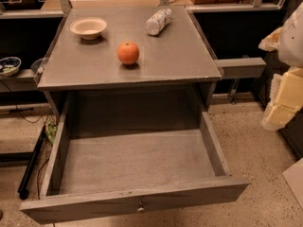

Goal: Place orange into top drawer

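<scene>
The orange (128,52) sits on the grey cabinet top (180,56), near its middle, a little left of centre. The top drawer (137,162) is pulled wide open below it and holds nothing; its front panel with a small round knob (140,205) is at the bottom of the view. My gripper (282,98) shows as cream-coloured parts at the right edge, well to the right of the cabinet and far from the orange.
A cream bowl (88,27) stands at the back left of the cabinet top. A clear plastic bottle (158,21) lies at the back right. A patterned bowl (8,65) sits on a low shelf at the left. Speckled floor (255,141) lies to the right.
</scene>
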`<act>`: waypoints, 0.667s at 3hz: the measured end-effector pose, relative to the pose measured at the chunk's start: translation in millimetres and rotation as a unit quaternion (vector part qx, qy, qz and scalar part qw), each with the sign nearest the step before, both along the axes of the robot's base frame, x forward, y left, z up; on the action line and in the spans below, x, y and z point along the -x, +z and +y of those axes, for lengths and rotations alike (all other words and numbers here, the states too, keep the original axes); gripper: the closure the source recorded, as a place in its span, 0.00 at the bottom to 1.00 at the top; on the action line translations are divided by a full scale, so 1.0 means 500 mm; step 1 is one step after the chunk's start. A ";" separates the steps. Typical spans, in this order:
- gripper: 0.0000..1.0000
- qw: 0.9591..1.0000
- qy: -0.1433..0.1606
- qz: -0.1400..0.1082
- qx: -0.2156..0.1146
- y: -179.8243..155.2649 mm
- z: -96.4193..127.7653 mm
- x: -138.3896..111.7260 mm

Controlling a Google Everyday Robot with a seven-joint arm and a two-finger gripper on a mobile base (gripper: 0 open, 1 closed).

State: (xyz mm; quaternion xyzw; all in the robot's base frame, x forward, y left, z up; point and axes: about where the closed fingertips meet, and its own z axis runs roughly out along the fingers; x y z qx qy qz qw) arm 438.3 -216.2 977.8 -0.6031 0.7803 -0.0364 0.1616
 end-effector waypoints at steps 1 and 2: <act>0.00 1.000 0.001 -0.002 -0.001 0.002 0.001 -0.001; 0.00 1.000 0.016 -0.004 -0.010 0.009 0.026 -0.019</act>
